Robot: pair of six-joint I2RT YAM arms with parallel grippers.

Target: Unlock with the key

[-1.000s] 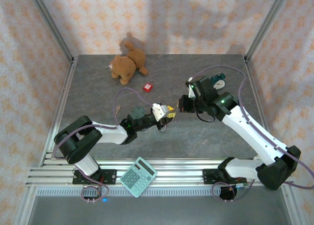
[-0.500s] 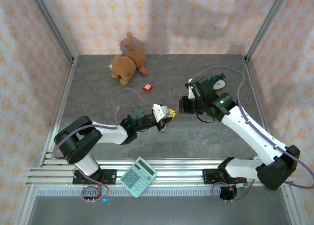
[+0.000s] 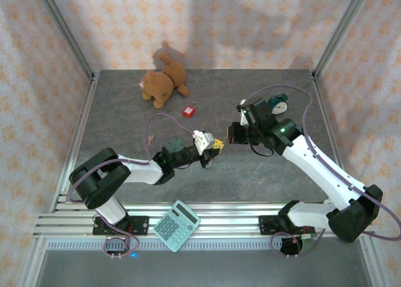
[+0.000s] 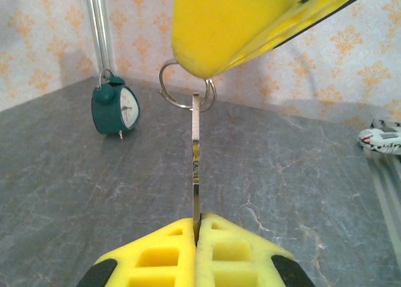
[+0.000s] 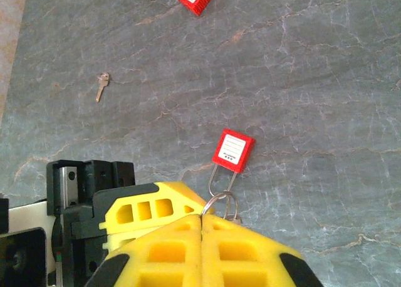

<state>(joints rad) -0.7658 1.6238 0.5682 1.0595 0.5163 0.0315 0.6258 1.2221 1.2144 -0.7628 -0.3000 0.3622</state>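
Keys [image 4: 196,168] number two, red padlocks [image 5: 233,150] two; left claw [image 4: 196,227] pinches one key.

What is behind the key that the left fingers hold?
A teal alarm clock stands back right on the grey table. The lower end of the key is covered by the fingers.

Both YAMs look the same from here. Left arm [image 3: 135,166] and right arm [image 3: 319,165]: white links, black joint housings, green LEDs lit on the joints. Mauve left cable [image 3: 151,125] loops off one, and I see a matching right cable [image 3: 306,114] on the other. Left gripper [image 3: 213,146] and right gripper [image 3: 230,135]: yellow fingers [image 4: 160,255] with rectangular cut-out pockets and black patches at the outer corners.
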